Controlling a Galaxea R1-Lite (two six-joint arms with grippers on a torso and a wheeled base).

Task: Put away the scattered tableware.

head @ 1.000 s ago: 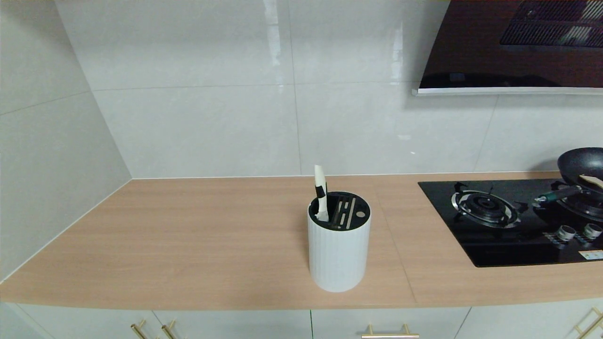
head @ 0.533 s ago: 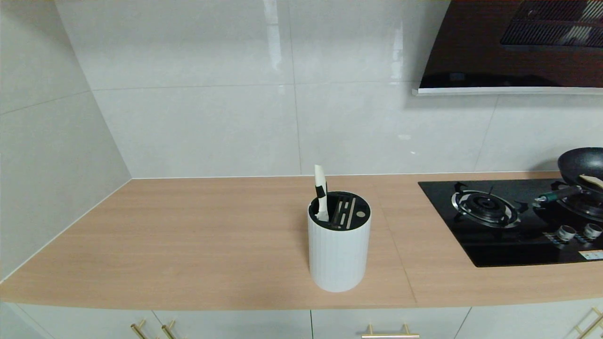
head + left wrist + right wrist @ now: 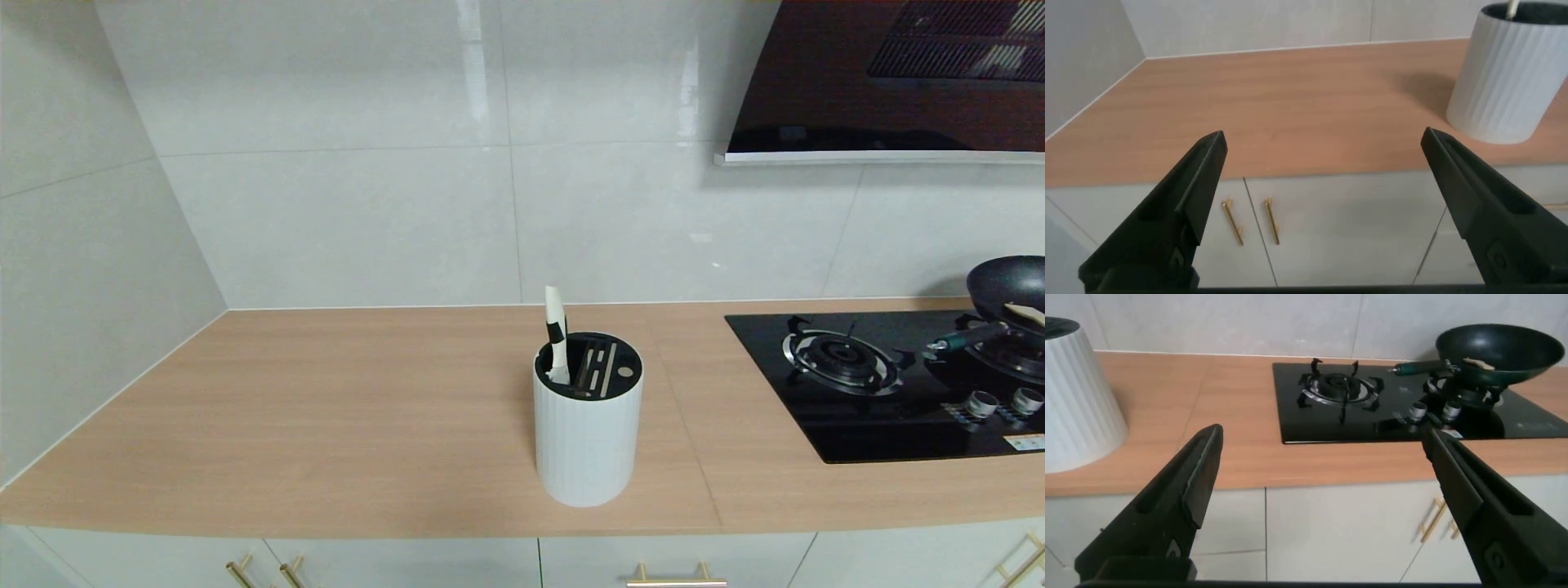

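A white and black utensil [image 3: 556,335] stood handle-up in a white ribbed holder [image 3: 588,433], leaning slightly at the left side of its dark slotted top. What kind of utensil it was could not be told, since its lower end was hidden inside. The holder stood upright on the wooden counter [image 3: 326,408], near the front edge and about midway along it.

The left gripper [image 3: 1323,137] hung in front of the counter, out past its front edge, with its two dark fingers [image 3: 1192,196] spread wide and nothing between them. From that wrist the holder [image 3: 1511,73] showed well off to one side, and the cupboard doors below the counter showed two thin gold handles [image 3: 1249,222]. The right gripper [image 3: 1323,434] hung likewise in front of the counter edge, fingers [image 3: 1470,498] spread wide and holding nothing, with the holder [image 3: 1078,400] to one side and the hob beyond it.

To the right of the holder, well apart from it, a black glass hob [image 3: 882,392] was set into the counter. Its nearer burner [image 3: 841,359] was bare. A black pan [image 3: 1008,286] sat on the farther burner, its dark handle pointing toward the holder, and something pale [image 3: 1024,312] lay across its rim. Two knobs [image 3: 982,402] sat at the hob's front. A dark hood [image 3: 890,82] hung above the hob against the pale tiled wall [image 3: 351,204].
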